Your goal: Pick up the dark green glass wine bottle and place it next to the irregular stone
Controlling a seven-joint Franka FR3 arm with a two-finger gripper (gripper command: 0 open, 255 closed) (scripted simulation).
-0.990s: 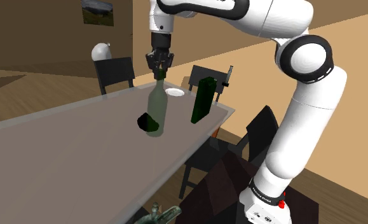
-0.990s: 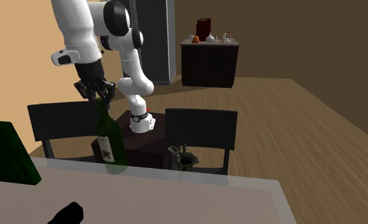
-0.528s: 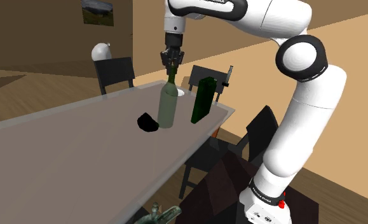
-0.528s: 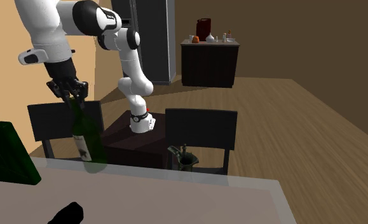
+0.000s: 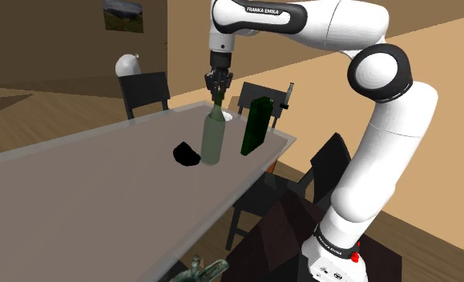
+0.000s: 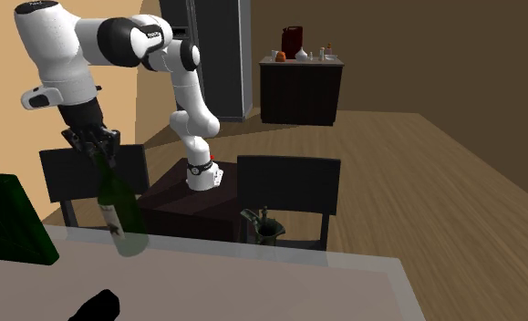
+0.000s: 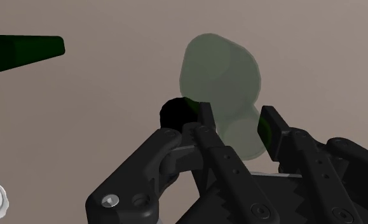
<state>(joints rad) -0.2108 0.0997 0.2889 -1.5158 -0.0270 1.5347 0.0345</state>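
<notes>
Shoulder view | wine bottle upright, neck up, beside stone | jaws seemingly clasping neck

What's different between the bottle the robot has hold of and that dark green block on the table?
The bottle is pale, see-through green and round with a narrow neck; the block is dark, solid green with flat sides. The tool clasps the bottle's neck, while the block stands untouched. The bottle is right beside the black stone; the block sits farther from it. Both are tall and green.
</notes>
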